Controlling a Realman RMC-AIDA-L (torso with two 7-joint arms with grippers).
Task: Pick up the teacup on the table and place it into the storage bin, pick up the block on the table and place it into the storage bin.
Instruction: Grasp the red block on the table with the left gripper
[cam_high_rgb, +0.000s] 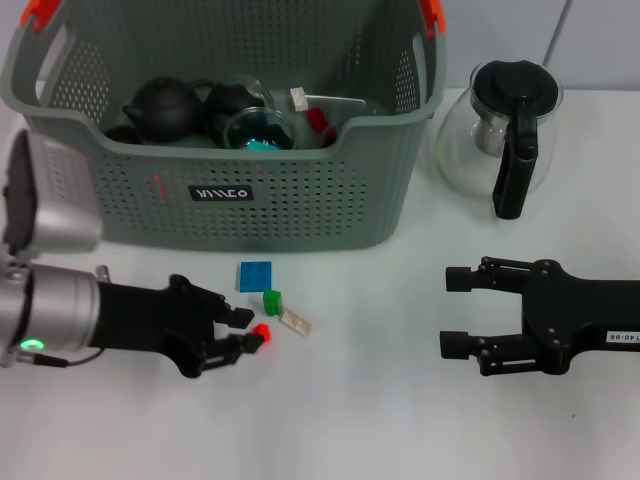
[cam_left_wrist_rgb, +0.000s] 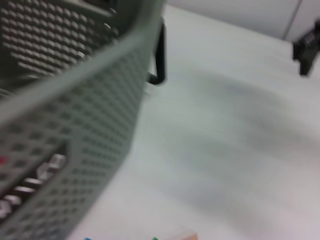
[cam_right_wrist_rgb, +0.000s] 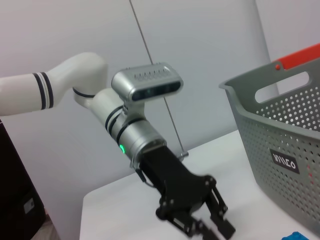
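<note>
Blocks lie on the tabletop (cam_high_rgb: 400, 420) just in front of the storage bin (cam_high_rgb: 300, 200): we see a blue block (cam_high_rgb: 254, 275), a green block (cam_high_rgb: 272, 299) and a pale block (cam_high_rgb: 296, 321) close together. Our left claw (cam_high_rgb: 250, 331) sits low beside them, its fingers narrowly parted next to a red block (cam_high_rgb: 262, 334). Our right claw (cam_high_rgb: 455, 312) hovers wide open and empty near the right edge. Dark teapots (cam_high_rgb: 165, 108) rest inside the bin; a glass coffee pot (cam_high_rgb: 500, 130) stands right of it.

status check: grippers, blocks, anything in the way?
Left gripper slightly open next to red block, low over table. Right gripper open, idle. Blue block, green block still out; storage bin unobstructed.
</note>
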